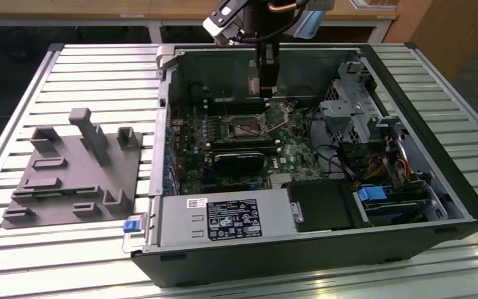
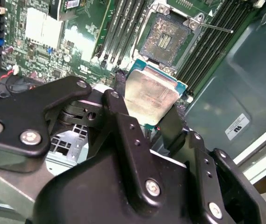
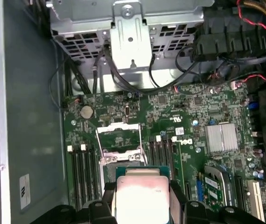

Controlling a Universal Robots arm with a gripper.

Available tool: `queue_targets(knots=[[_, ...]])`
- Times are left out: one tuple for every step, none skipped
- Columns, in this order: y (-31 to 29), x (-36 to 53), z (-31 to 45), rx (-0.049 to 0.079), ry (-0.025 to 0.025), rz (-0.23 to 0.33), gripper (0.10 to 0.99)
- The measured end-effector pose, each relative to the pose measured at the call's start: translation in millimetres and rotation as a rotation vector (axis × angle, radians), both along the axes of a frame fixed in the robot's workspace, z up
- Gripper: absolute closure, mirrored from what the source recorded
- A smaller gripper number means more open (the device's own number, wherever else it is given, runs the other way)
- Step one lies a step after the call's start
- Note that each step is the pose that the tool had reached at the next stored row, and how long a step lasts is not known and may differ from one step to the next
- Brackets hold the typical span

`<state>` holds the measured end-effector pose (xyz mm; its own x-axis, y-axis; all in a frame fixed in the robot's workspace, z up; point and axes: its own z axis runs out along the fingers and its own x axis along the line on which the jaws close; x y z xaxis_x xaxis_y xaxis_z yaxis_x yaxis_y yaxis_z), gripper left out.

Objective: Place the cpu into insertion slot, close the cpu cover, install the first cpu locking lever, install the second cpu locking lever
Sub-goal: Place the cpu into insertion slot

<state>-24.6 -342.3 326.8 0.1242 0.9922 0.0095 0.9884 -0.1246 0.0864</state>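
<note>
exterior view: the gripper hangs inside the open computer case, above the insertion slot. second wrist view: it pinches the cpu by its edges, near the uncovered slot and not yet seated. first wrist view: judging by this, the placing step is in hand, and seating calls for squaring the chip to the socket.

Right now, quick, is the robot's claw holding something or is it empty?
Gripper: jaws shut on the cpu.

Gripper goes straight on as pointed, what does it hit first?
The gripper is shut on the cpu, which would likely meet the insertion slot, open just ahead; depth unclear, maybe its near rim.
</note>
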Motion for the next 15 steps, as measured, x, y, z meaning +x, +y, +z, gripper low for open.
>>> queue_targets(knots=[[0.0, 0.0, -0.7, 0.0, -0.0005, 0.0, 0.549], [0.0, 0.0, -1.6, 0.0, -0.0005, 0.0, 0.549], [0.1, 0.0, -3.0, 0.0, -0.0005, 0.002, 0.549], [0.3, 0.0, -4.1, 0.0, -0.0005, 0.011, 0.549], [0.3, 0.0, -5.3, 0.0, -0.0006, 0.028, 0.549], [0.2, -0.1, -6.6, 0.0, -0.0006, 0.047, 0.549], [0.2, 0.0, -7.9, 0.0, -0.0005, 0.065, 0.549], [0.3, 0.0, -9.3, 0.0, -0.0005, 0.083, 0.549], [0.3, -0.1, -10.9, 0.001, -0.0007, 0.101, 0.549], [0.2, -0.8, -12.6, 0.002, -0.0011, 0.111, 0.549], [0.4, -1.9, -14.4, 0.002, -0.0028, 0.117, 0.549], [0.7, -3.4, -16.3, 0.002, -0.0043, 0.121, 0.549], [1.1, -4.7, -18.2, 0.002, -0.0051, 0.124, 0.549], [1.6, -5.8, -20.0, 0.002, -0.0054, 0.126, 0.549], [2.3, -6.5, -21.8, 0.002, -0.0055, 0.128, 0.549]])
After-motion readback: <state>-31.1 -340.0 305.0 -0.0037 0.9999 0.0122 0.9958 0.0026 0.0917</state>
